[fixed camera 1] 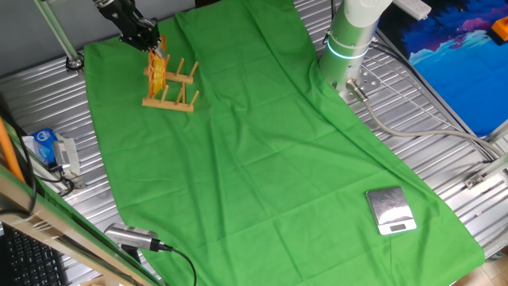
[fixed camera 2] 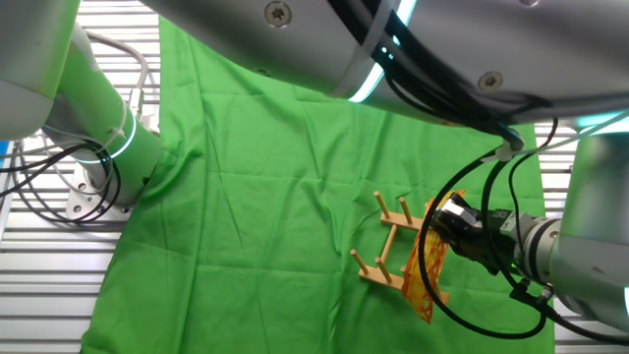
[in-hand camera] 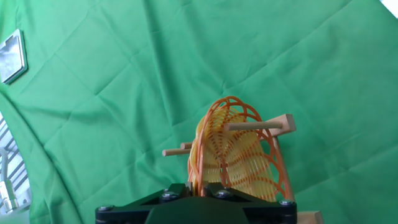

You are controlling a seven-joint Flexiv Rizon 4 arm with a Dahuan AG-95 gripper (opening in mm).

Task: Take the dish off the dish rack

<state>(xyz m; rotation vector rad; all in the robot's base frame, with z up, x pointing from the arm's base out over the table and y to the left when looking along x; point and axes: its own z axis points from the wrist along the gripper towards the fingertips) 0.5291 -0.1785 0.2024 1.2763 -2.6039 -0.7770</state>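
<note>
- At about eleven o'clock on the green cloth in one fixed view, the dish rack sits near the cloth's far left edge, well apart from the silver scale at five o'clock.
- The dish stands on edge between the rack's pegs, so it reads as a thin orange-yellow sliver there; the pegs on either side are what hold it upright.
- The gripper comes down from above onto the dish's top edge, probably because the rim is the only part that clears the pegs.
- In the hand view the dish fills the six o'clock area just beyond the gripper's black body, its woven face turned partly to the camera, with one wooden peg crossing in front and another poking out at nine o'clock.
- The fingertips are clamped on the rim, not merely straddling it.
- In the other fixed view the dish leans against the rack at five o'clock, its lower edge down by the base.
- As a judgement, the lift has not begun; a straight pull upward along the pegs would free the dish, while a sideways tug could drag the light rack along.
</note>
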